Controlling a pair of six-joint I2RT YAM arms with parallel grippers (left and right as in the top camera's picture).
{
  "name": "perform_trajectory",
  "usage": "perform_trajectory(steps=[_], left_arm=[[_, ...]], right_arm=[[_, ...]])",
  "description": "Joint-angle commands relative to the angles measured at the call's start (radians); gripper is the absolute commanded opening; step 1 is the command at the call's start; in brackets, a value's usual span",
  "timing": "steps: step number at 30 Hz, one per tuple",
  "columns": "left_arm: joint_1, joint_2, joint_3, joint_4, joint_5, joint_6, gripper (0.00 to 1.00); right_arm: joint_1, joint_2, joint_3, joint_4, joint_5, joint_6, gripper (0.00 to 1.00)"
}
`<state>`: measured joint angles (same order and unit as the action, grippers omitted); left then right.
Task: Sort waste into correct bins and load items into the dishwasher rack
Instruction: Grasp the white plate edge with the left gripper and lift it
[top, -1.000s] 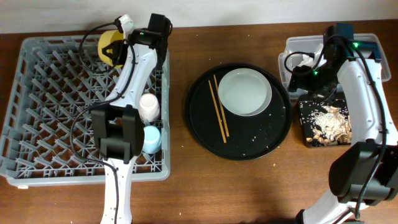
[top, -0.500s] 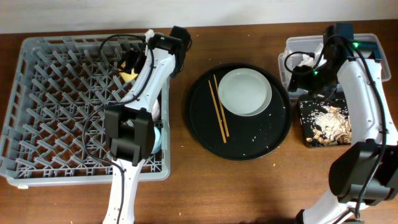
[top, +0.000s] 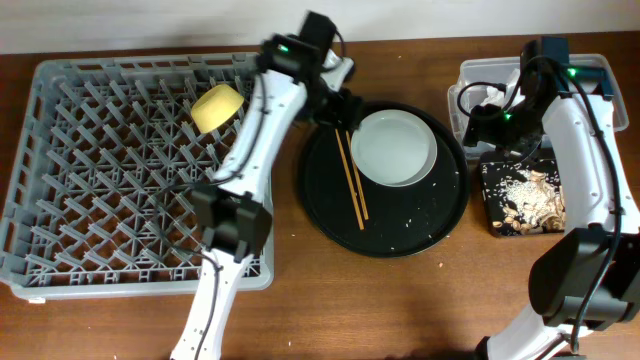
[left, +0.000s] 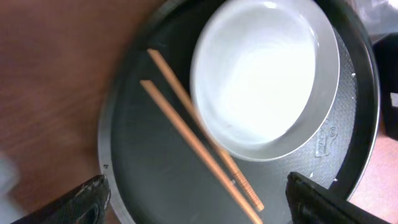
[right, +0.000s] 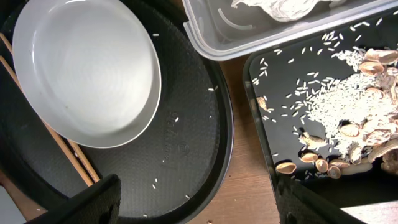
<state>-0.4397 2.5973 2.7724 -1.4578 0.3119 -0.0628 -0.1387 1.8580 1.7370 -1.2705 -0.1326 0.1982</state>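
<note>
The left gripper (left: 198, 198) hung wide open and empty just above the two chopsticks (left: 180, 127), which lay side by side on the round black tray (left: 134, 180) at centre frame, one partly hidden by the white plate (left: 261, 74), while the right gripper (right: 202, 202) gaped empty too.

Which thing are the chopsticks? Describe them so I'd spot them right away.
Find the large round black tray in the centre. On it, left of the white plate, lie two thin wooden chopsticks side by side, the only long sticks there.
</note>
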Motion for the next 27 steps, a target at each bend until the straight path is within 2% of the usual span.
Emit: perform_trajectory(steps=[1, 3, 4, 8, 12, 14, 19, 24, 27], left_arm=[[-0.071, 0.079, 0.01, 0.01, -0.033, -0.161, 0.83], [-0.109, 0.103, 0.01, 0.065, -0.057, -0.2, 0.68], [-0.121, 0.113, 0.01, 0.067, -0.09, -0.211, 0.65], [-0.153, 0.15, 0.01, 0.045, -0.209, -0.24, 0.59], [-0.153, 0.203, 0.01, 0.052, -0.208, -0.265, 0.53], [-0.153, 0.206, 0.01, 0.065, -0.208, -0.266, 0.41], [-0.153, 0.208, 0.01, 0.07, -0.208, -0.266, 0.18], [-0.153, 0.208, 0.01, 0.063, -0.208, -0.266, 0.05], [-0.151, 0.208, 0.01, 0.051, -0.208, -0.266, 0.02]], right_arm=[[0.003, -0.006, 0.007, 0.002, 0.005, -0.007, 0.81], [0.003, -0.006, 0.007, 0.002, 0.005, -0.007, 0.81], [0.003, -0.006, 0.007, 0.002, 0.005, -0.007, 0.81], [0.003, -0.006, 0.007, -0.002, 0.005, -0.007, 0.81], [0.003, -0.006, 0.007, -0.002, 0.005, -0.007, 0.81], [0.003, -0.006, 0.007, -0.002, 0.005, -0.008, 0.81], [0.003, -0.006, 0.007, -0.002, 0.005, -0.008, 0.81], [0.003, -0.006, 0.007, -0.006, 0.005, -0.007, 0.81], [0.003, -0.006, 0.007, -0.008, 0.005, -0.007, 0.81]])
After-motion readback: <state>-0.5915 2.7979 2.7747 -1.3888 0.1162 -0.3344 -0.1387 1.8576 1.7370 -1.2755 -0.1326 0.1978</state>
